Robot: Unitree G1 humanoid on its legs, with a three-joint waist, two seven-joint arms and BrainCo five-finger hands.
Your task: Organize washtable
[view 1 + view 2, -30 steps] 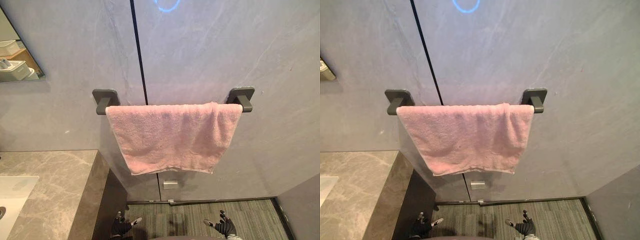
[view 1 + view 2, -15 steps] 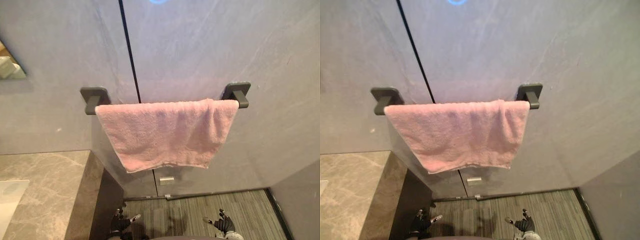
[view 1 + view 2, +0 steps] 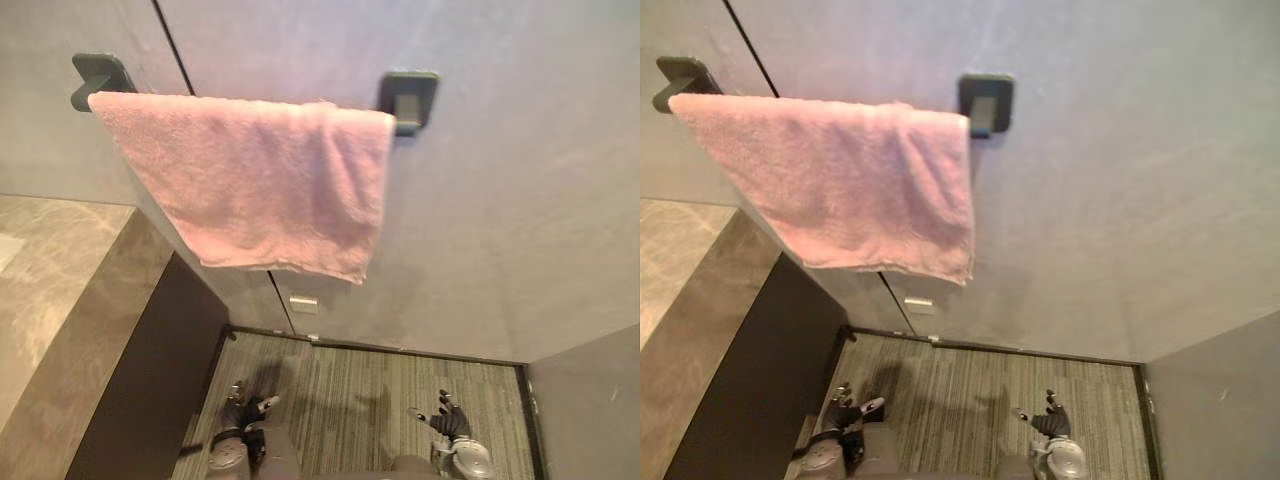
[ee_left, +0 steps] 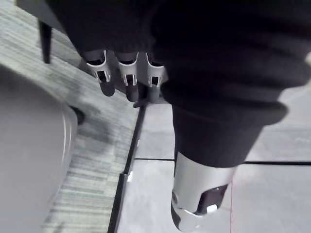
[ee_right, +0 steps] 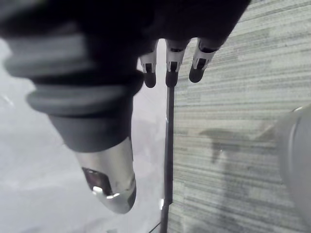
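A pink towel (image 3: 255, 180) hangs spread over a dark wall bar between two dark brackets (image 3: 408, 95), its lower edge slanting. The grey marble washtable (image 3: 60, 290) juts in at the left, below the towel's left end. My left hand (image 3: 248, 410) hangs low over the floor near the washtable's dark side, well below the towel. My right hand (image 3: 447, 420) hangs low at the right. In the wrist views the left hand's fingers (image 4: 127, 80) and the right hand's fingers (image 5: 170, 65) are straight and hold nothing.
A grey panelled wall (image 3: 500, 200) with a dark vertical seam stands behind the towel. A small white plate (image 3: 303, 303) sits low on it. Striped grey carpet (image 3: 370, 380) covers the floor, and a grey wall (image 3: 590, 400) closes the right side.
The camera has swung right and tilted down, so the towel bar now sits at the upper left and more floor shows. The towel looks unmoved, but both hands have moved.
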